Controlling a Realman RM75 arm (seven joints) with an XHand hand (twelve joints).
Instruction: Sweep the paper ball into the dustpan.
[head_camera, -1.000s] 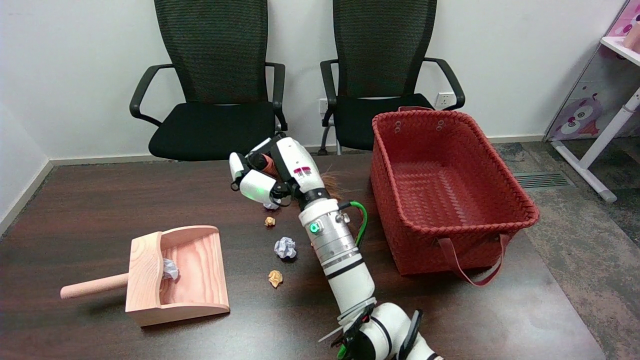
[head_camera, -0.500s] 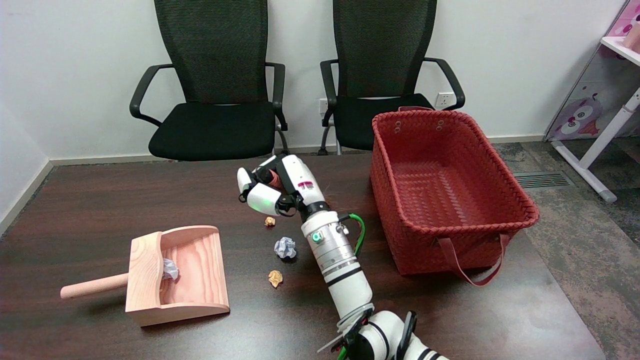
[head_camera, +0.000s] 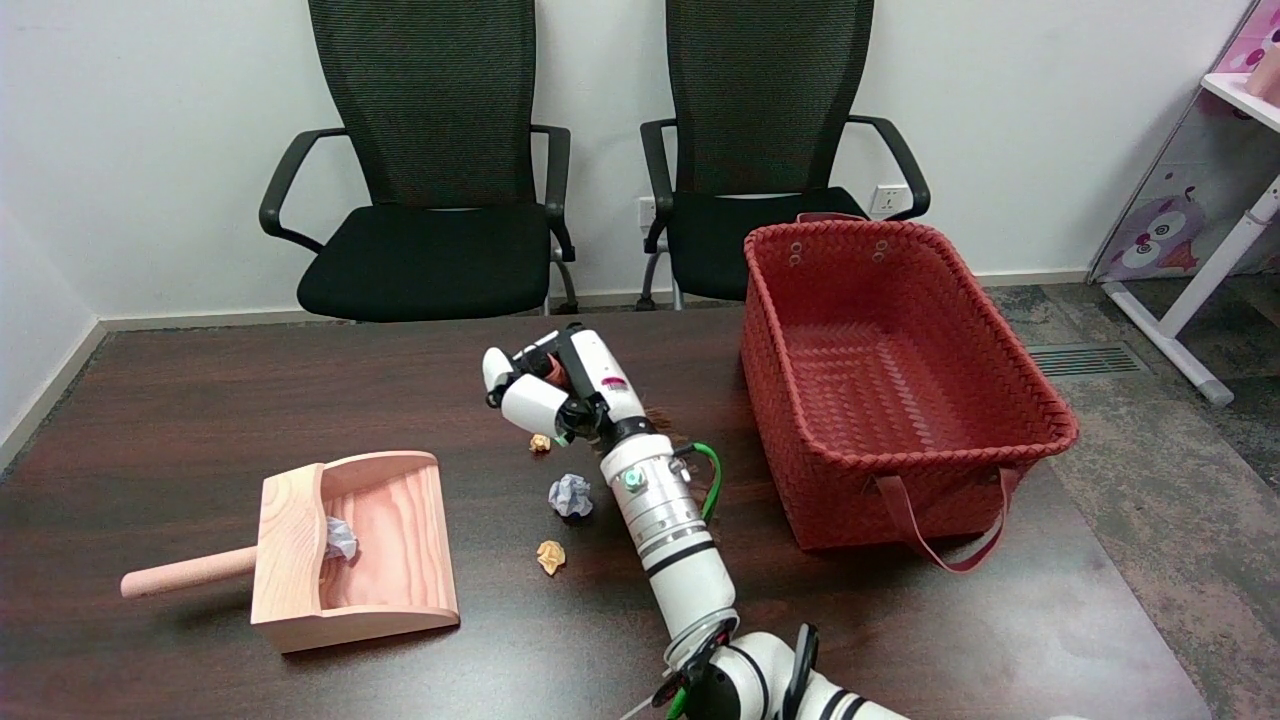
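Bluish-white paper ball (head_camera: 571, 495) on the dark surface (head_camera: 200, 400), at three o'clock from the wooden dustpan (head_camera: 350, 550), well apart. Small tan scraps at twelve (head_camera: 540, 442) and six (head_camera: 550, 556) of it. Right hand (head_camera: 550, 385) up at twelve, fingers clenched round a reddish-brown brush handle (head_camera: 551, 369). Red basket (head_camera: 900, 380) at three o'clock.

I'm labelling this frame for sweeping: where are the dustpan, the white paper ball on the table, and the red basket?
dustpan (head_camera: 390, 520): head view, on its bare wooden floor.
white paper ball (head_camera: 570, 495): head view, its middle.
red basket (head_camera: 850, 480): head view, near outer wall.
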